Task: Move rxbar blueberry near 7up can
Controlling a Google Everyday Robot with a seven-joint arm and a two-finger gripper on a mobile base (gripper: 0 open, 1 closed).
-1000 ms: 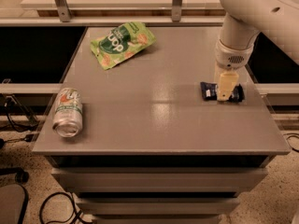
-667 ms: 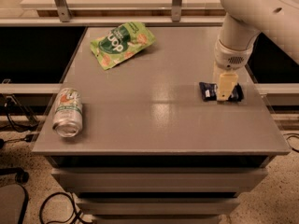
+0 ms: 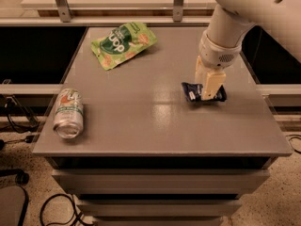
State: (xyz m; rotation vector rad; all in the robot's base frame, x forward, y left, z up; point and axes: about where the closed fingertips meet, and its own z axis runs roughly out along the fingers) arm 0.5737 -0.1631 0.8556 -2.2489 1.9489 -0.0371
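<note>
The rxbar blueberry (image 3: 191,92), a dark navy wrapper with white lettering, is at the right middle of the grey table (image 3: 150,131). My gripper (image 3: 209,95) comes down from above and is shut on the bar's middle; its cream fingers (image 3: 210,83) hide the centre of the wrapper. Whether the bar is touching the table or just above it, I cannot tell. The 7up can (image 3: 68,113), silver with green and red marks, lies on its side at the front left of the table, far to the left of the gripper.
A green chip bag (image 3: 123,44) lies at the back left of the table. The white arm (image 3: 244,13) reaches in from the upper right. Metal rail posts (image 3: 60,4) stand behind the table. Cables (image 3: 19,121) lie on the floor at the left.
My gripper has moved a little to the left, and the rxbar blueberry has moved with it. The can and the chip bag have not moved.
</note>
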